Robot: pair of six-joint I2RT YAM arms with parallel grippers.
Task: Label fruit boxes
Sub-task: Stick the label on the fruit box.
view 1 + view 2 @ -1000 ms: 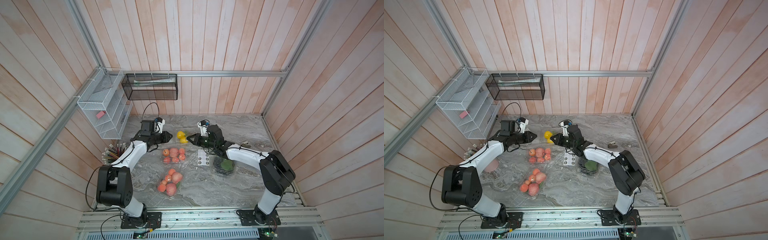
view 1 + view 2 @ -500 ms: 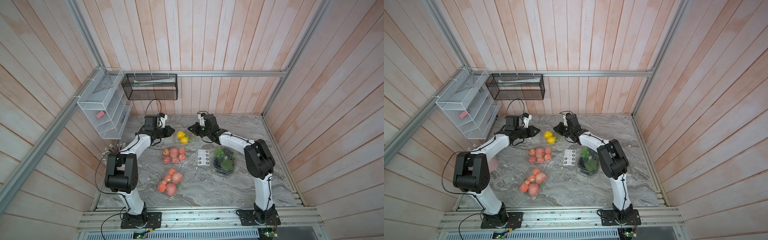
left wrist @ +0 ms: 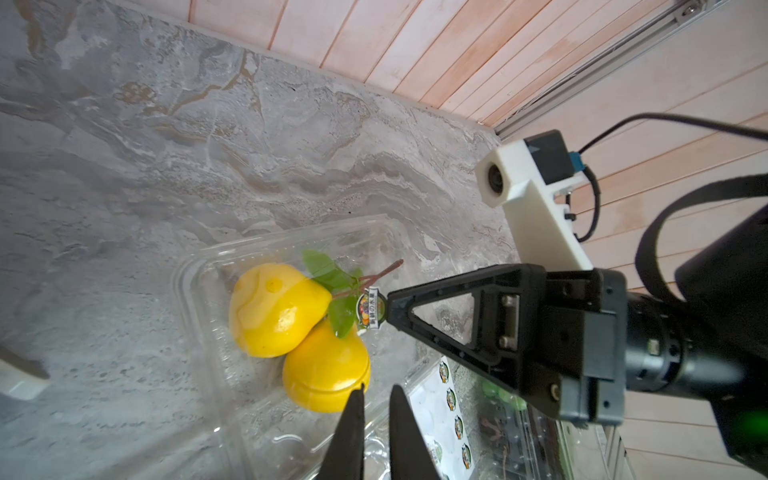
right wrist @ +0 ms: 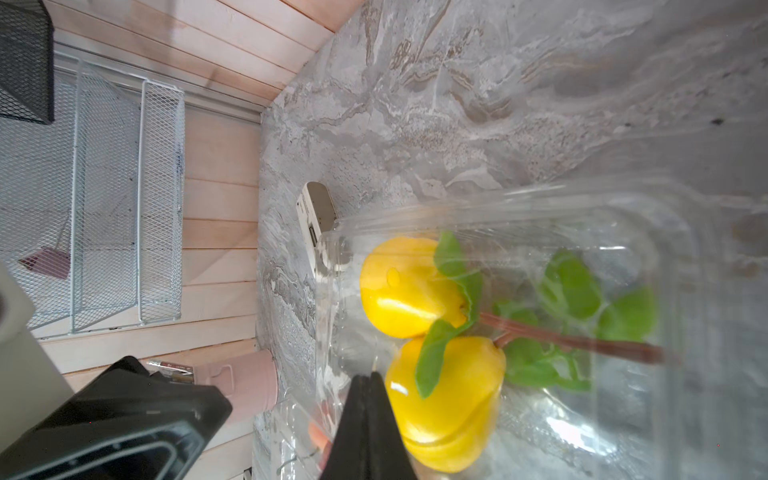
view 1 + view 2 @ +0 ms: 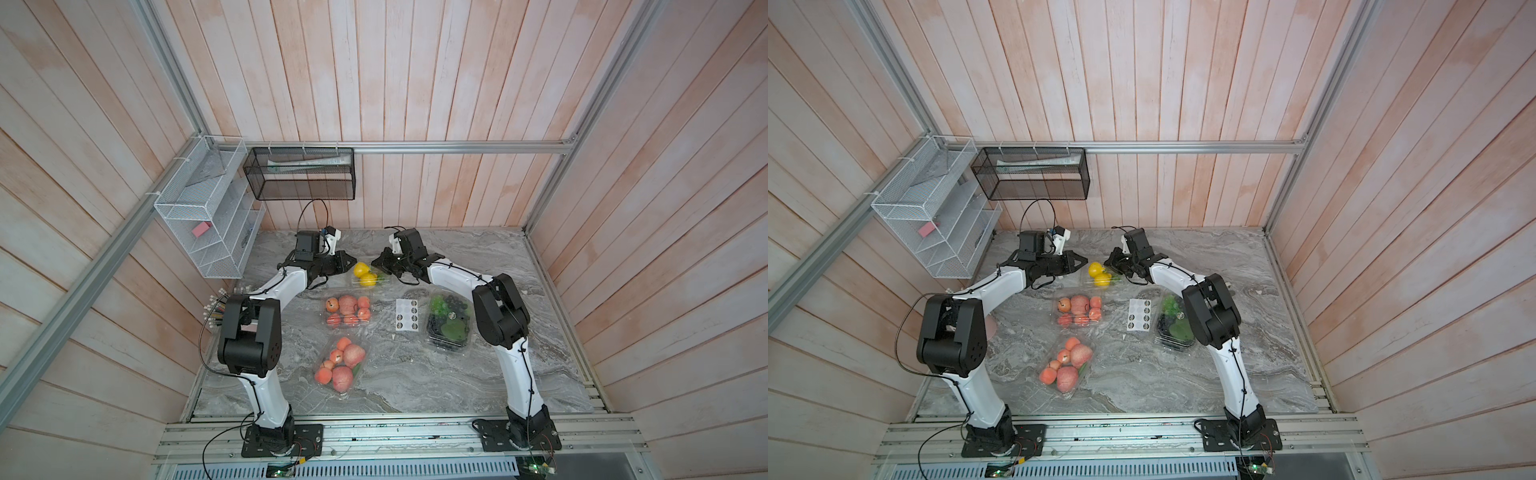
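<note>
The yellow-fruit box [image 5: 365, 277] [image 5: 1100, 275] stands at the back, clear, with two yellow fruits and green leaves [image 3: 291, 316] [image 4: 415, 291]. My right gripper [image 5: 374, 262] [image 3: 388, 309] [image 4: 370, 376] hovers at the box's right side, shut on a small round sticker [image 3: 371, 308] at its tip. From the left side my left gripper [image 5: 354, 269] [image 3: 376, 390] points at the box with a narrow gap and nothing between its fingers. Two apple boxes [image 5: 347, 311] [image 5: 340, 365] lie in front. The grape box [image 5: 449, 324] is on the right.
A white sticker sheet [image 5: 407, 316] [image 3: 451, 419] lies between the apple and grape boxes. On the left wall hangs a white wire rack [image 5: 208, 216], and on the back wall a black mesh basket [image 5: 301, 174]. A pink cup [image 4: 249, 382] and pens [image 5: 214, 309] stand at the table's left edge.
Both arms have reached forward and down, uncovering the grape box. The two grippers have drawn closer together over the yellow-fruit box, and both jaws have narrowed.
</note>
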